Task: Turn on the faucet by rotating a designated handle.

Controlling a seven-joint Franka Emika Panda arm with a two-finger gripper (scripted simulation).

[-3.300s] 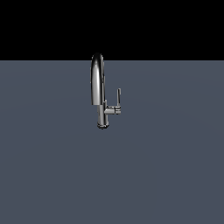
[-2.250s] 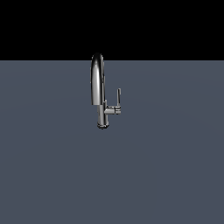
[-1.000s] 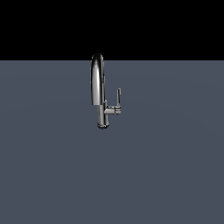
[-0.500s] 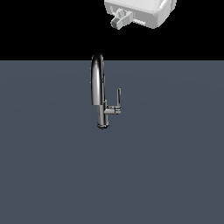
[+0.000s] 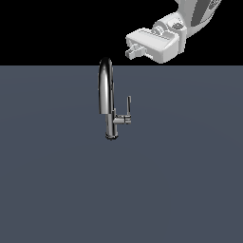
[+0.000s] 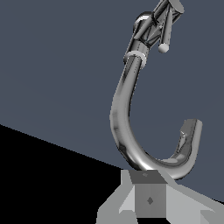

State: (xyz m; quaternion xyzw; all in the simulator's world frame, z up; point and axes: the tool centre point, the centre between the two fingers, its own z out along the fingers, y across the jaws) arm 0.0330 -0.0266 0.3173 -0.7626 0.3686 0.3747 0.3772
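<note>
On a plain grey desk stands a shiny chrome faucet, its thin handle upright beside the column. The white end effector hovers above, holding nothing; its opening cannot be told.

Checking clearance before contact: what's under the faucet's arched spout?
Only bare grey surface shows beneath the faucet spout; no basin or object. The handle stands beside the column, not under the arch. The gripper hangs apart, above.

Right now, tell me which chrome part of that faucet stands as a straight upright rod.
The handle: a thin straight lever on the side stem at the exterior view's right, unlike the arched spout.
</note>
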